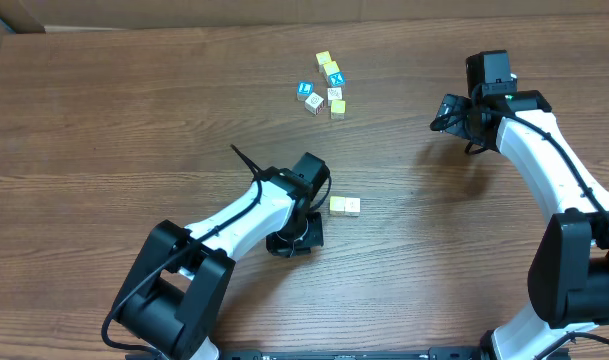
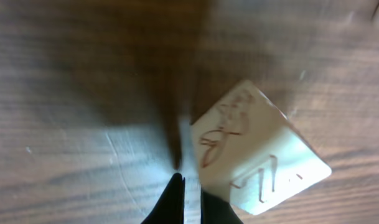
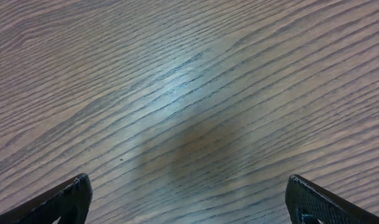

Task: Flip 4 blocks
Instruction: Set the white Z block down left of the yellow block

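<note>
A pale cream block [image 2: 257, 155] with thin reddish letter lines fills the left wrist view, just right of my left gripper [image 2: 186, 183]. That gripper is shut with nothing between its fingers, and the block's lower corner meets the right finger. From overhead the same block [image 1: 344, 206] lies mid-table beside the left gripper [image 1: 309, 225]. More blocks [image 1: 325, 85] sit clustered at the far middle: two blue-faced, some yellow, and one whitish with red marks. My right gripper [image 1: 446, 112] hovers at the far right, away from them. It stands open [image 3: 189, 199] over bare wood.
The wooden table [image 1: 104, 120] stretches brown on all sides. The left arm [image 1: 234, 220] reaches in from the near left. The white right arm [image 1: 554, 170] runs along the right side.
</note>
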`<act>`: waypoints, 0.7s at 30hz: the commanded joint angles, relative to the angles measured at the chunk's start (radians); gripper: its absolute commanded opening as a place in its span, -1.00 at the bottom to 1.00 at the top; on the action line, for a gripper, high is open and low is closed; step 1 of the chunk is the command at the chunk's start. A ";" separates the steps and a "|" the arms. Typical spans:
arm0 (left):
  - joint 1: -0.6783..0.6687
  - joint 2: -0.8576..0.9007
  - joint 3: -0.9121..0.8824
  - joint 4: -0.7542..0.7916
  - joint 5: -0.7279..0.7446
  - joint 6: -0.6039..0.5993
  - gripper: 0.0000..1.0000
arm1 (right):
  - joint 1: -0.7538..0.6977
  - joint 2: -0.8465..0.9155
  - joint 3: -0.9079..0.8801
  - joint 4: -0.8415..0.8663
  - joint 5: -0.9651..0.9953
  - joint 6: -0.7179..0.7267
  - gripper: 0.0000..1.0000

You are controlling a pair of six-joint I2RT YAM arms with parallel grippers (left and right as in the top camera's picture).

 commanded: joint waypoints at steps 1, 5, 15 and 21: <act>0.036 0.006 0.003 0.029 0.015 -0.034 -0.92 | -0.003 -0.029 0.021 0.005 0.010 -0.004 1.00; 0.062 0.006 0.003 0.078 0.015 -0.037 -0.91 | -0.003 -0.029 0.021 0.005 0.010 -0.004 1.00; 0.077 0.000 0.013 0.019 0.056 -0.027 -0.92 | -0.003 -0.029 0.021 0.005 0.010 -0.004 1.00; 0.056 -0.037 0.026 -0.069 0.060 -0.032 -0.92 | -0.003 -0.029 0.021 0.005 0.010 -0.004 1.00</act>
